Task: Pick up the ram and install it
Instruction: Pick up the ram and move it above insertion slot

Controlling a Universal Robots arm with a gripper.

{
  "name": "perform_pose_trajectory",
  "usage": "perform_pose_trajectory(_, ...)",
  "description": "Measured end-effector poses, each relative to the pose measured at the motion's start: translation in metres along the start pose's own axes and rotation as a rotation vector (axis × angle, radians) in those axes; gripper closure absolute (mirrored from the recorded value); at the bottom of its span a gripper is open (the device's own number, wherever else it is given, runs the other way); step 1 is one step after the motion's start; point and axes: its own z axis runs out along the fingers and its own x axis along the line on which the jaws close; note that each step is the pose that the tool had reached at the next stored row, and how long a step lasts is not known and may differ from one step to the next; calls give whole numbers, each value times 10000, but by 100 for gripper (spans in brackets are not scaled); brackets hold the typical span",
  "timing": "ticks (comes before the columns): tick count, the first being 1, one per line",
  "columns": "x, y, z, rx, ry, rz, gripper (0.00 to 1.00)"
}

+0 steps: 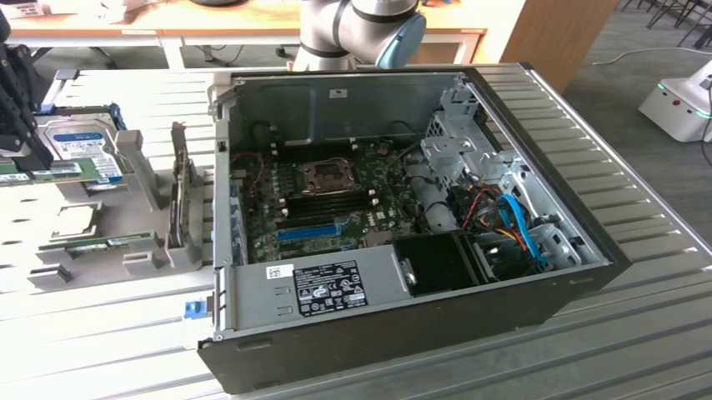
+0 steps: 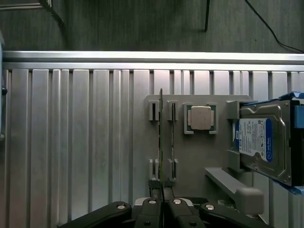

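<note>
Exterior view: gripper (image 1: 17, 154) at view's left, above holder (image 1: 139, 254). Ram (image 1: 50, 172) beneath it, long axis roughly parallel to board slots (image 1: 333, 197). Case (image 1: 445, 300) well apart, toward view's right.
Wrist view: jaws pinched ram edge-on; long axis ran straight out from fingertips. Second stick (image 2: 172, 142) just beside, in holder.

One ram (image 1: 50, 173), perhaps one twin stick (image 1: 108, 242), one hard drive (image 1: 83, 143), one processor (image 1: 67, 219), one case (image 1: 389, 333).
</note>
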Motion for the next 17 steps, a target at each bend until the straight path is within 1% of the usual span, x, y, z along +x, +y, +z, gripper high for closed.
perform_pose_trajectory(3, 0, 2, -33, -1, 1, 0, 88)
perform_pose_trajectory(10, -1, 0, -36, -1, 2, 1, 88)
perform_pose_trajectory(13, -1, -34, -36, 0, 1, -1, 88)
perform_pose_trajectory(17, -3, -118, -38, 0, 1, 1, 88)
